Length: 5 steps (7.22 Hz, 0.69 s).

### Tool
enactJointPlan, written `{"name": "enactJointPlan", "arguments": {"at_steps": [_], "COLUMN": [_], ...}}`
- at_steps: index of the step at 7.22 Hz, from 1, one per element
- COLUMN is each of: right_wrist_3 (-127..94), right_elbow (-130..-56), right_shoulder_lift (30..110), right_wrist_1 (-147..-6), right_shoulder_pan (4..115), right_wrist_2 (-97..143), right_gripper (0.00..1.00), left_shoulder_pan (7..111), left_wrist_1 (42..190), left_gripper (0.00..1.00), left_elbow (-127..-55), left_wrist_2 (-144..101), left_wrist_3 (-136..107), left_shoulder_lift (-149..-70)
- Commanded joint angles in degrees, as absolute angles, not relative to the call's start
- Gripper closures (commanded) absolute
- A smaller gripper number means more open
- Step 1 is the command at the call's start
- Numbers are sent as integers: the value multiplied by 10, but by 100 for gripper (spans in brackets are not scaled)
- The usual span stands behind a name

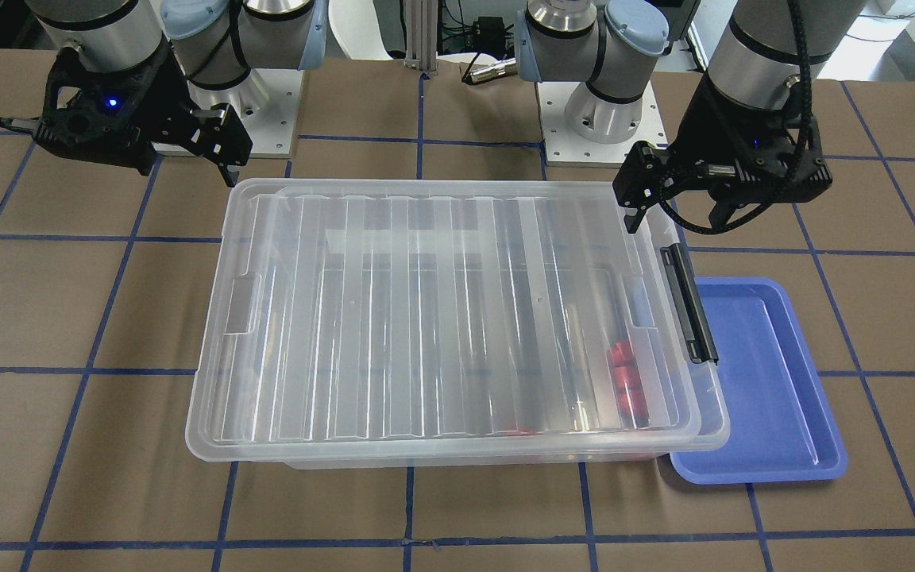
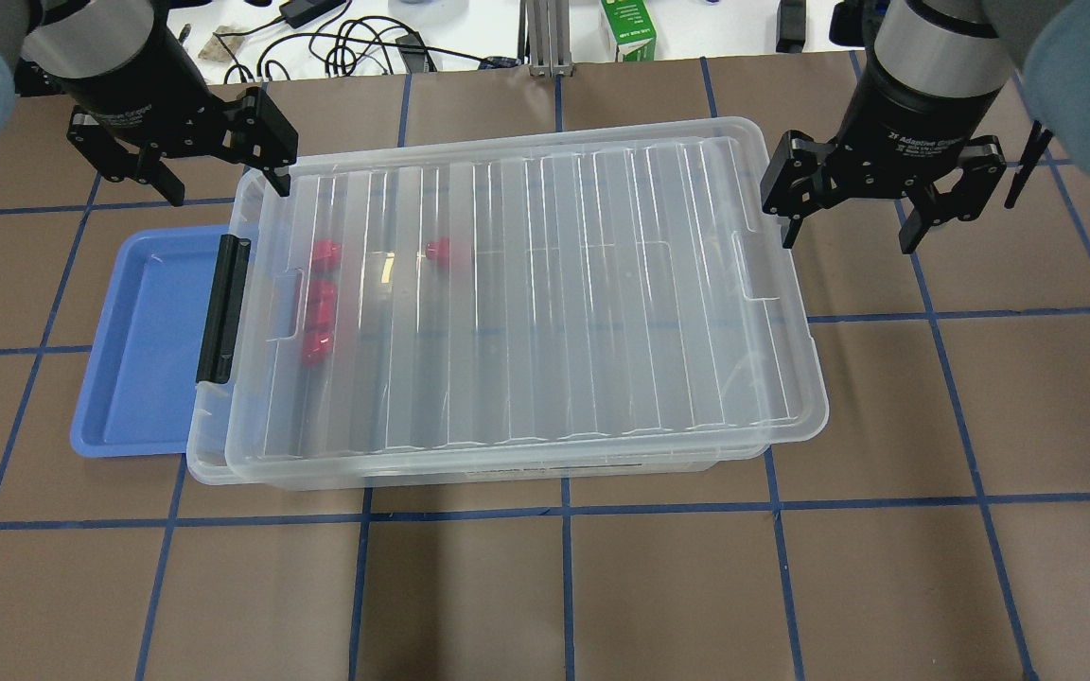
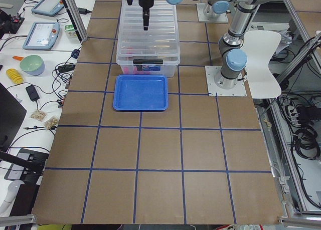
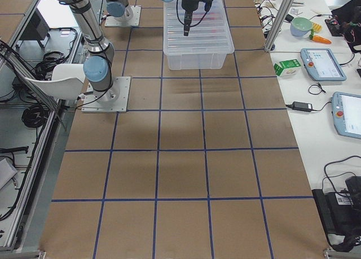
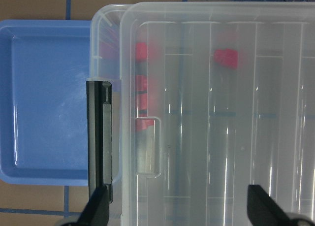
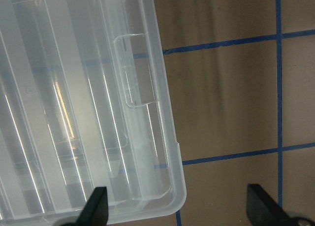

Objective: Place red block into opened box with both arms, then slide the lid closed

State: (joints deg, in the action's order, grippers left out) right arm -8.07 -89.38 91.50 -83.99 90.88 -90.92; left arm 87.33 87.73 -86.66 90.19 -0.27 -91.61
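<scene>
The clear box (image 2: pixel 207 452) sits mid-table with the ribbed lid (image 2: pixel 554 284) lying on top, offset so that a narrow strip by the black bar (image 2: pixel 223 307) stays uncovered. Several red blocks (image 2: pixel 321 303) show blurred through the lid at the bar end (image 1: pixel 628 373). My left gripper (image 2: pixel 223 184) hangs open above the far corner at that end, empty; its wrist view shows the bar (image 5: pixel 101 142) and a lid notch (image 5: pixel 147 145). My right gripper (image 2: pixel 850 232) hangs open and empty beyond the lid's opposite short end, over the lid corner (image 6: pixel 167 186) and bare table.
An empty blue tray (image 2: pixel 143 340) lies against the box's black-bar side (image 1: pixel 767 381). Brown table mats with blue tape lines surround the box. Cables and a green carton (image 2: pixel 628 28) lie past the far edge. The arm bases (image 1: pixel 604 103) stand behind the box.
</scene>
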Motion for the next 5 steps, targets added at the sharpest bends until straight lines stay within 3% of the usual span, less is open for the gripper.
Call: {"name": "enactJointPlan", "arguments": {"at_steps": [1, 5], "right_wrist_3": [-81, -81], "right_elbow": [-894, -893], "right_shoulder_lift": [915, 915], "right_wrist_1": [-838, -839], "right_shoulder_pan": [909, 907], "right_wrist_2": [-911, -909], "right_gripper": [0, 0], "left_shoulder_pan": [874, 874], "left_wrist_1": [879, 878], "left_gripper": [0, 0], "left_elbow": [-867, -867], "left_wrist_2": [903, 903], "left_wrist_3": [-2, -3], "left_shoulder_lift": [-912, -915]}}
